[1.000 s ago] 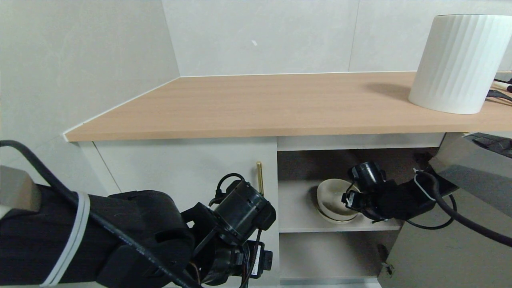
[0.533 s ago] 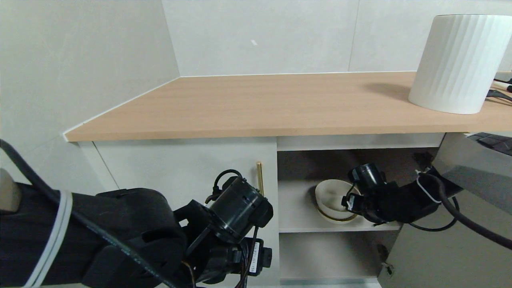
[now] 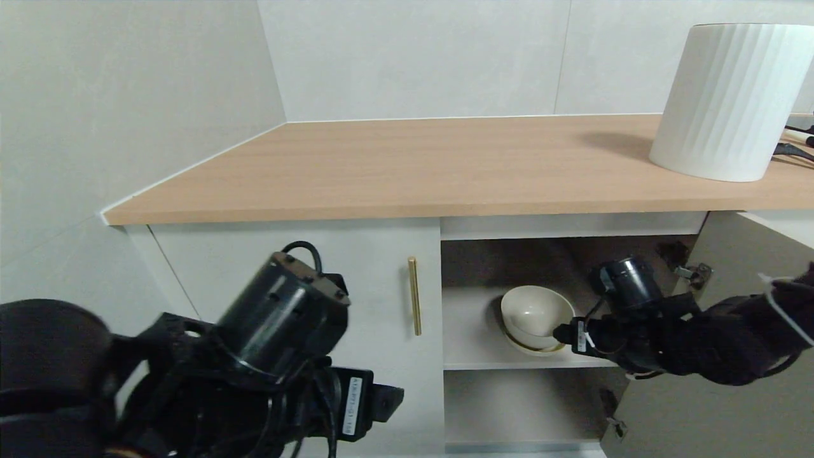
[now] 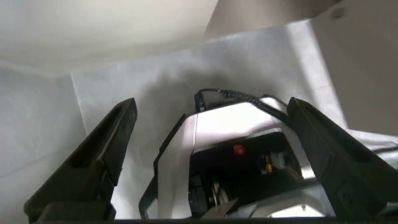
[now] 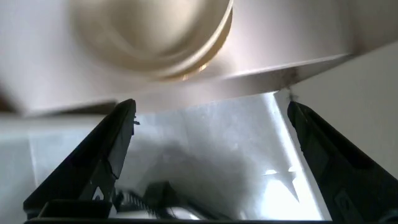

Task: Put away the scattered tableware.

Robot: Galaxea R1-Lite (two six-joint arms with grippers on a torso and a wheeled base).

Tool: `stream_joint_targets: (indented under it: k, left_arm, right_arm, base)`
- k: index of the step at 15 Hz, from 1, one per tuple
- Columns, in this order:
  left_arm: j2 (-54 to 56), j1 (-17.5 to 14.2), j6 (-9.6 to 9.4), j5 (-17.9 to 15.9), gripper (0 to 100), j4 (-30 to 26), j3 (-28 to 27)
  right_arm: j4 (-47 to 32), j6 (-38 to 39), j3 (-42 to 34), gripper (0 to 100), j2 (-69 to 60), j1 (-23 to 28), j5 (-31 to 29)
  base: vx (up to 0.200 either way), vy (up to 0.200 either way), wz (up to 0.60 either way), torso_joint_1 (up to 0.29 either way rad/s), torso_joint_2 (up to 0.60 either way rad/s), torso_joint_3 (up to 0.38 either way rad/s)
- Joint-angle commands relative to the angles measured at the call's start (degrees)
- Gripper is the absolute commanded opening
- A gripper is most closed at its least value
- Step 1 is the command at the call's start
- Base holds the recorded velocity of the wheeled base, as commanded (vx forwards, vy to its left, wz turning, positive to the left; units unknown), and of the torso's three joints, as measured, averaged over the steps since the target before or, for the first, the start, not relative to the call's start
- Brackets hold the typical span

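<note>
A cream bowl (image 3: 534, 315) rests on the upper shelf (image 3: 470, 343) of the open cabinet, nested on a gold-rimmed dish beneath it. My right gripper (image 3: 565, 333) hovers just right of the bowl at the shelf's front, apart from it. In the right wrist view the gripper (image 5: 210, 109) is open with nothing between its fingers, and the bowl (image 5: 155, 37) lies beyond the shelf edge. My left arm's wrist (image 3: 280, 312) hangs low in front of the closed left door. The left gripper (image 4: 211, 102) is open and holds nothing.
A wooden countertop (image 3: 407, 165) runs above the cabinet, with a white ribbed cylinder (image 3: 725, 95) and dark utensils (image 3: 795, 149) at its right end. The left door has a gold handle (image 3: 413, 296). The right door (image 3: 712, 388) stands open beside my right arm.
My right gripper has drawn back to the right, away from the bowl, which stays on the shelf. My left arm has swung leftward and its wrist has turned.
</note>
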State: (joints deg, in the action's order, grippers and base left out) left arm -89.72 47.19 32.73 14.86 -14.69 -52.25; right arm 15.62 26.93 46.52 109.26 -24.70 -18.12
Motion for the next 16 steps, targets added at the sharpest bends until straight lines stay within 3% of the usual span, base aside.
stream_joint_targets:
  k: [1, 3, 5, 6, 8, 11, 16]
  left_arm:
    - [10.53, -2.63, -1.71, -0.36, 100, 0.54, 4.79]
    - [12.12, -8.43, -3.82, -0.36, 100, 4.49, 7.78]
    - [15.1, -11.42, -5.05, -0.36, 100, 9.94, 10.41]
    - [15.98, -12.39, -5.05, -0.45, 100, 10.21, 11.03]
    - [16.16, -13.0, -5.22, -0.62, 100, 10.3, 11.2]
    - [13.52, -13.09, -5.13, 0.08, 100, 13.37, 11.38]
    - [13.43, -13.0, -5.13, -0.27, 100, 13.72, 11.47]
  right_arm:
    - [-3.93, -5.4, -6.97, 100, -18.56, -0.53, 1.24]
    - [-13.77, -5.66, -7.14, 100, -27.61, -2.55, 2.12]
    - [-24.32, -5.66, -5.65, 100, -36.23, -3.43, 6.69]
    - [-25.37, -5.57, -5.74, 100, -37.55, -2.99, 8.8]
    - [-25.55, -5.48, -6.0, 100, -37.72, -2.2, 11.17]
    - [-25.64, -5.57, -6.09, 100, -33.68, -2.2, 10.91]
    - [-25.64, -5.66, -6.09, 100, -34.38, -2.37, 10.29]
  base:
    - [0.0, 0.0, 0.0, 0.0, 0.0, 0.0]
    - [0.0, 0.0, 0.0, 0.0, 0.0, 0.0]
    - [0.0, 0.0, 0.0, 0.0, 0.0, 0.0]
    - [0.0, 0.0, 0.0, 0.0, 0.0, 0.0]
    - [0.0, 0.0, 0.0, 0.0, 0.0, 0.0]
    - [0.0, 0.0, 0.0, 0.0, 0.0, 0.0]
    - [0.0, 0.0, 0.0, 0.0, 0.0, 0.0]
